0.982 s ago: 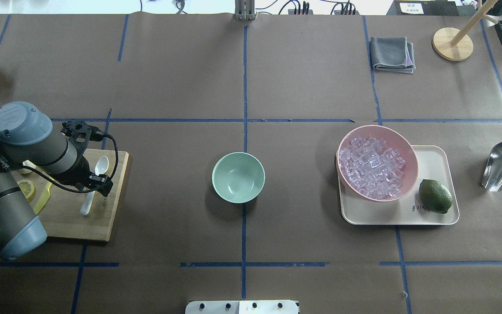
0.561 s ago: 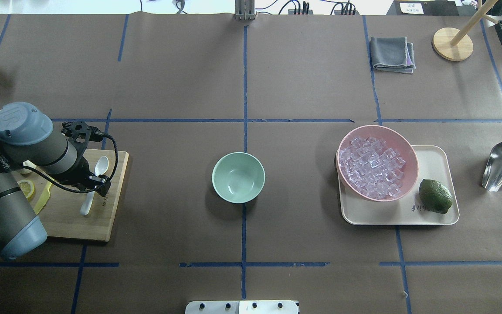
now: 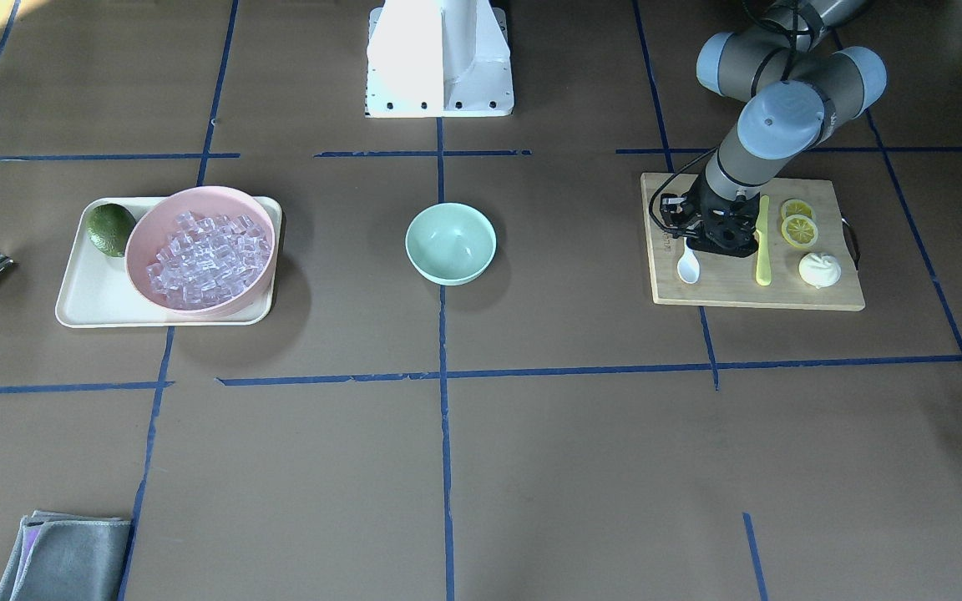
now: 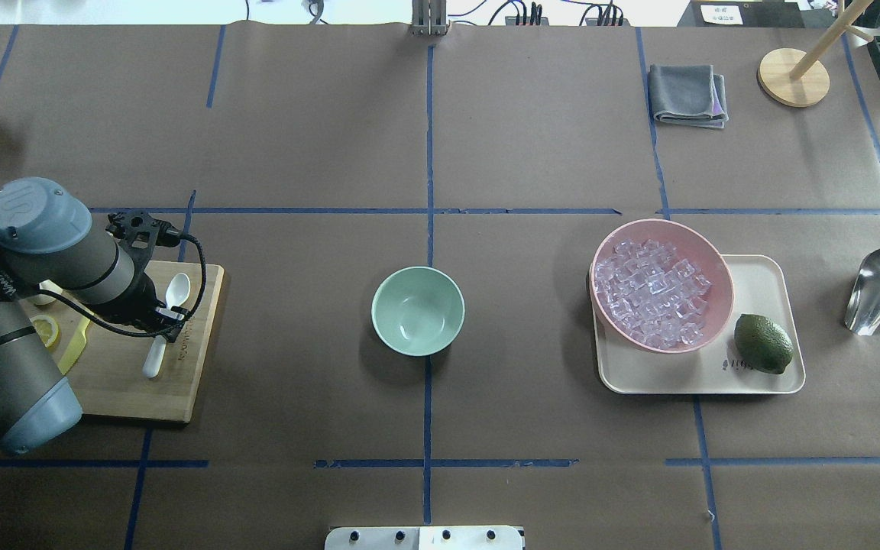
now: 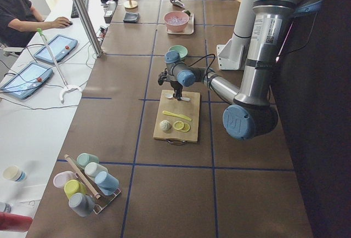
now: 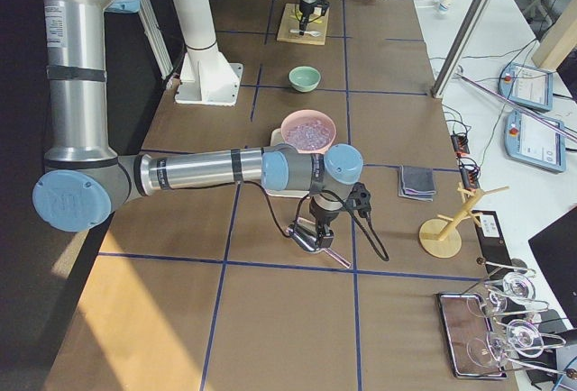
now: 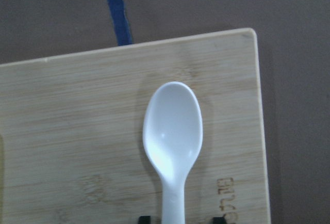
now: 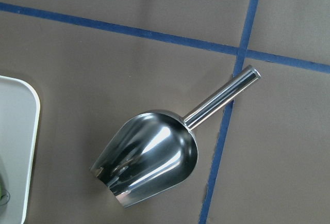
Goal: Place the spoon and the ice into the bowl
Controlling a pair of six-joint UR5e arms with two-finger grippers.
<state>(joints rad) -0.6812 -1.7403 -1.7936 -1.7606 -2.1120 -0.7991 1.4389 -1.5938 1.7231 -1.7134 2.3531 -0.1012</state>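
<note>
The white spoon lies on a wooden cutting board at the table's left, and shows in the front view too. My left gripper is closing and low over its handle. In the left wrist view the fingertips stand either side of the spoon. The mint-green bowl sits empty at the centre. The ice fills a pink bowl on the right. My right gripper hangs over a metal scoop; I cannot tell if it is open.
A yellow-green knife, lemon slices and a white round piece share the cutting board. The pink bowl and an avocado sit on a cream tray. A grey cloth and wooden stand are far right.
My left gripper has stayed over the spoon's handle. The spoon, the bowls and the scoop have not moved.
</note>
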